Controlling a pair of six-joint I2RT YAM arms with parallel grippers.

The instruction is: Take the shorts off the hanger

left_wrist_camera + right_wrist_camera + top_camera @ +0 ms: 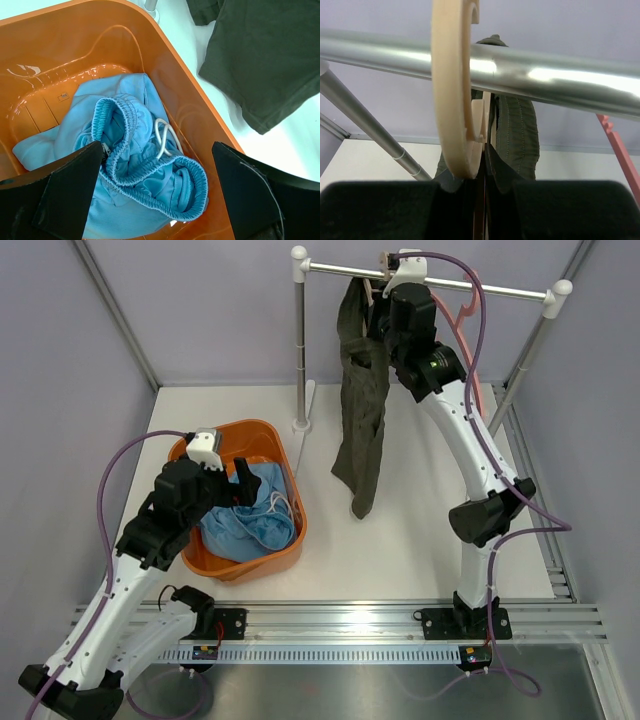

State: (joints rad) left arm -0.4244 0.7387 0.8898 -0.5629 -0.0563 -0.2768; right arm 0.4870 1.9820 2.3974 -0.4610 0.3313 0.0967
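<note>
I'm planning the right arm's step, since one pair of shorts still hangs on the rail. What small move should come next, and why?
Probably keep the right gripper closed on the cream hanger and lift its hook off the rail, with the dark olive-green cloth shorts still on it. They hang from that hanger on the metal rail, while the light blue shorts already lie in the orange basin.

Steel rail (545,75) through hanger hook (451,100) (tight).
</note>
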